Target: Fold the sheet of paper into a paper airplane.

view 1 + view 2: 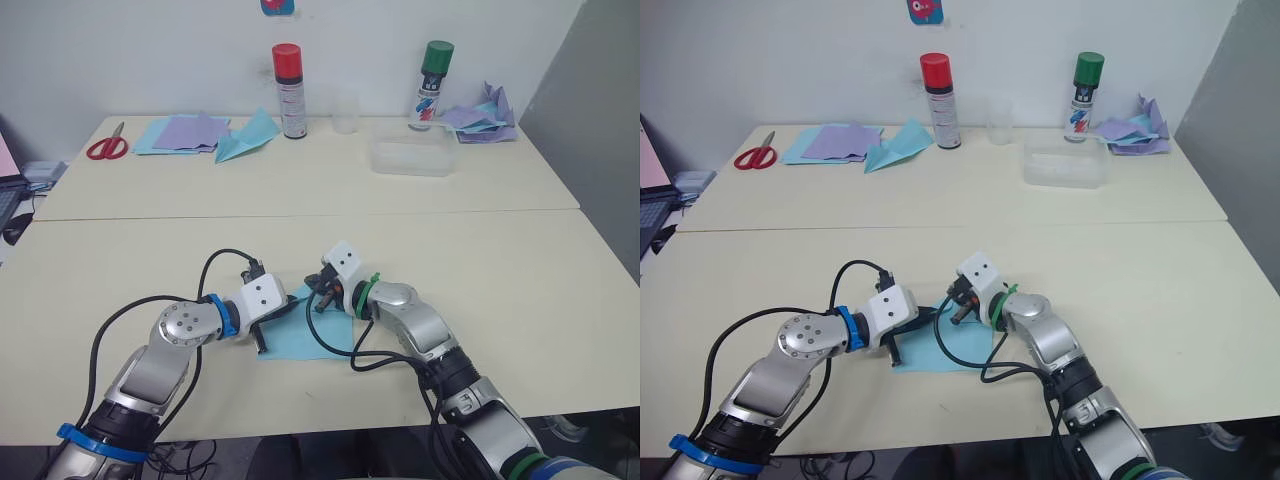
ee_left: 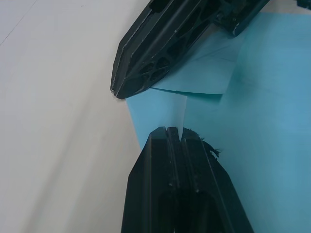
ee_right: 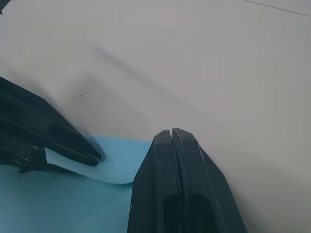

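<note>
On the pale worktop, the sheet of paper lay mostly flat, one corner lifted. The left pincer pinched that flap; the right pincer was clenched empty. Folding had barely begun.

A thin sky-blue sheet of paper lies on the near cream table, between the left hand and the right hand. On the far table, red-handled scissors sit at the left, flat lilac sheets beside them, then a teal paper dart, a red-capped spray can, a clear plastic tray and a green-capped can to the right
</note>
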